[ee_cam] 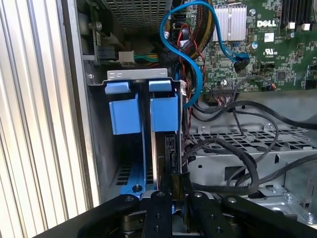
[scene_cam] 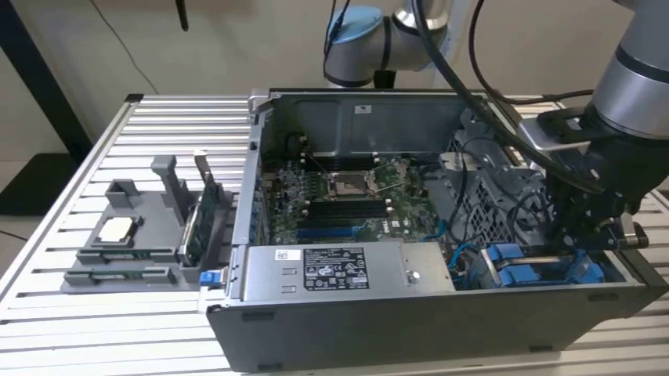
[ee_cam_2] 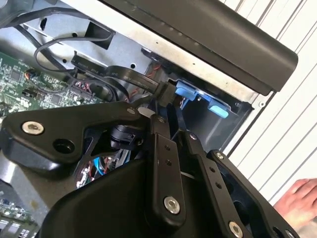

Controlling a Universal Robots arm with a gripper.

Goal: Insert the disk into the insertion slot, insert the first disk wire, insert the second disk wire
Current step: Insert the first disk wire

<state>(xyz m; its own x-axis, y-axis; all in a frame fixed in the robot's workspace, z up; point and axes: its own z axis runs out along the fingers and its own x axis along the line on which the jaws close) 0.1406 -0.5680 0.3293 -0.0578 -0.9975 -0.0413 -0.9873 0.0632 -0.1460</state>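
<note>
Your tool (scene_cam: 573,235) hangs at the lower right of the exterior view, clenched on a black flat wire plug (ee_cam: 180,184). The silver rectangular disk in its blue plastic carrier (ee_cam: 157,153) stands edge-on inside the grey metal insertion slot (ee_cam: 133,74), beside that plug.

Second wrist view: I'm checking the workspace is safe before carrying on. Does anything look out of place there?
A person's hand shows over the slatted table just outside the computer case, odd so close to the work. Nothing else stands out.
</note>
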